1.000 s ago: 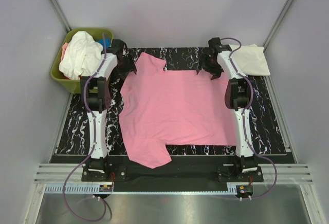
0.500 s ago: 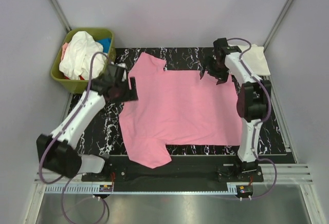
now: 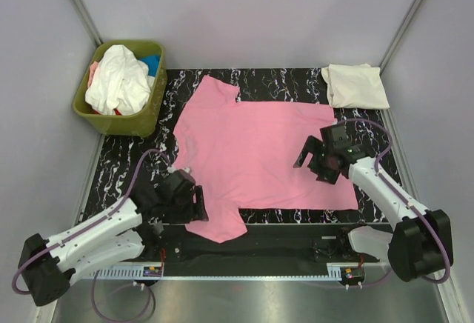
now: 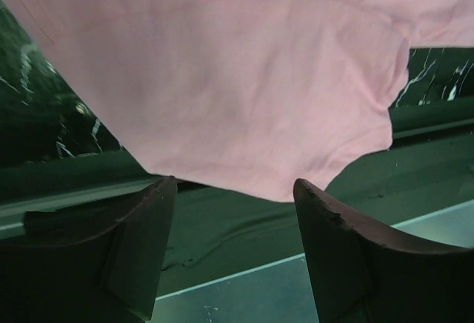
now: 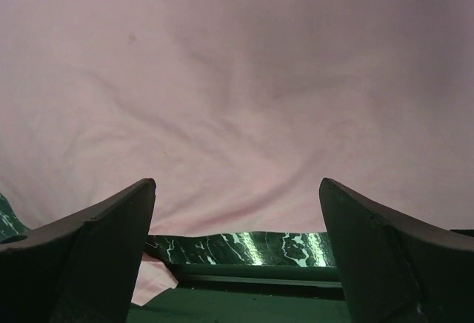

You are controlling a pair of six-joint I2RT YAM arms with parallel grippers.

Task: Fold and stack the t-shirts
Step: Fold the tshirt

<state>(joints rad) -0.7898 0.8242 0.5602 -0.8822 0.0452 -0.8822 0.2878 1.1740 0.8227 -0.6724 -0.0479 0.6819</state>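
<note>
2 arms reach in from the bottom corners of the overhead view, over a black marbled mat (image 3: pixel 122 164). 1 bright pink t-shirt (image 3: pixel 252 152) lies spread flat across the middle of the mat, with 1 sleeve pointing to the top of the frame and the other sleeve (image 3: pixel 218 227) hanging over the mat's bottom edge. The left gripper (image 3: pixel 198 204) sits low at the lower left, just beside that bottom sleeve. In its wrist view the jaws stand apart with nothing between them, and the sleeve's rounded edge lies just ahead of the fingertips. The right gripper (image 3: pixel 315 164) hovers at the right of centre, above the shirt's right-hand part. Its fingers (image 5: pixel 96 241) are spread wide and released, gripping nothing, with only smooth pink cloth and a strip of mat beyond them. 1 cream t-shirt (image 3: pixel 358 86) lies folded at the mat's upper right corner, well apart from both grippers. At the upper left, on the mat, an olive-green bin (image 3: pixel 148 119) holds a crumpled white shirt (image 3: pixel 115 78) and a bit of blue fabric (image 3: pixel 152 62).
</note>
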